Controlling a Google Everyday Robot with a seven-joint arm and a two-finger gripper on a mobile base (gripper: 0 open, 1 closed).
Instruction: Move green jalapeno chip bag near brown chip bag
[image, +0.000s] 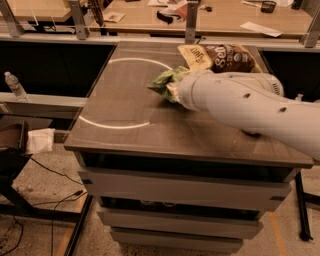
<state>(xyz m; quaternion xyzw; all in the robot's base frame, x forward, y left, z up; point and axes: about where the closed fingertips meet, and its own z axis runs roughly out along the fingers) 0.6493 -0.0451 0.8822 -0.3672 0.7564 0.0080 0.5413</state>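
Observation:
The green jalapeno chip bag (164, 81) is a small crinkly light-green bag at the tip of my arm, over the middle of the dark table (130, 125). My gripper (173, 90) is mostly hidden behind the white wrist and is shut on the bag. The brown chip bag (222, 57), dark brown with a cream-yellow end and white lettering, lies flat at the table's back right, just behind and right of the green bag. My white arm crosses the right side of the table and hides part of it.
White curved lines (107, 122) mark the tabletop. A water bottle (15, 86) stands on a low ledge at the left. A white cloth (41, 140) lies below it. A wooden desk (220, 15) with loose items runs along the back.

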